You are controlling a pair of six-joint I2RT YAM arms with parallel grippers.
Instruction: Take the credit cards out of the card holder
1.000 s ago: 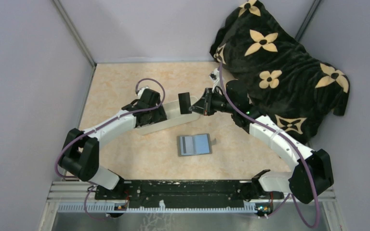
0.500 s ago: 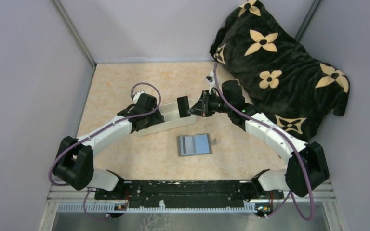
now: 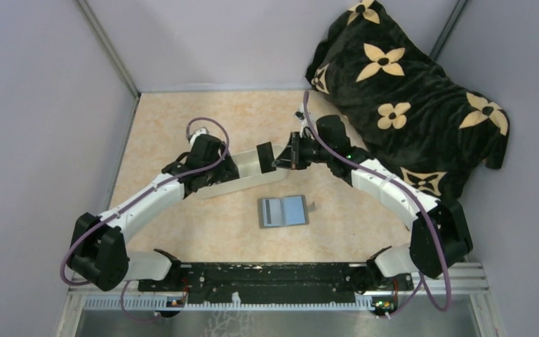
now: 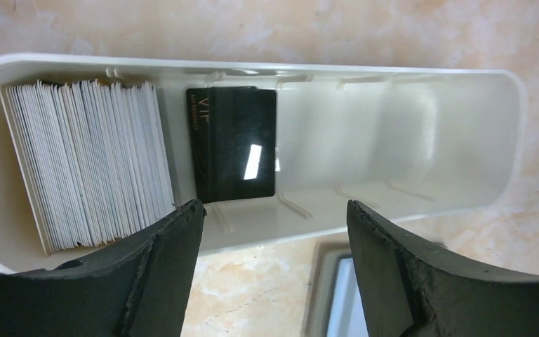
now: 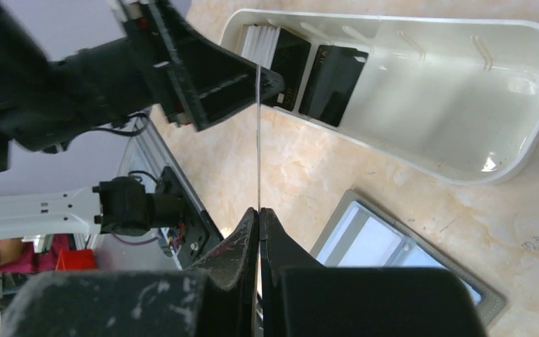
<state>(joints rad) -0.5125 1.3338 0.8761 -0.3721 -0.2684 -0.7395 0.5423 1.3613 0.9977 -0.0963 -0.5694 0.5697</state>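
Observation:
The grey card holder (image 3: 283, 210) lies open and flat on the table, its blue-grey pockets up; it also shows in the right wrist view (image 5: 386, 246). My right gripper (image 3: 278, 160) is shut on a black credit card (image 3: 267, 156), held tilted over the right end of the white tray (image 3: 253, 184). In the right wrist view that card (image 5: 259, 133) is edge-on between the closed fingers (image 5: 242, 235). My left gripper (image 4: 274, 219) hangs open over the tray's near wall (image 4: 365, 203), holding nothing. A black card (image 4: 231, 144) stands in the tray beside a stack of white cards (image 4: 84, 161).
A black cushion with tan flower prints (image 3: 407, 91) fills the back right corner, close behind the right arm. Grey walls enclose the table on the left, back and right. The tray's right half (image 4: 407, 140) holds nothing. The arms' base rail (image 3: 267, 277) runs along the near edge.
The right gripper has carried the black card slightly down, nearer the tray. The left arm has swung leftward, its gripper staying over the tray's left part. The card holder has not moved.

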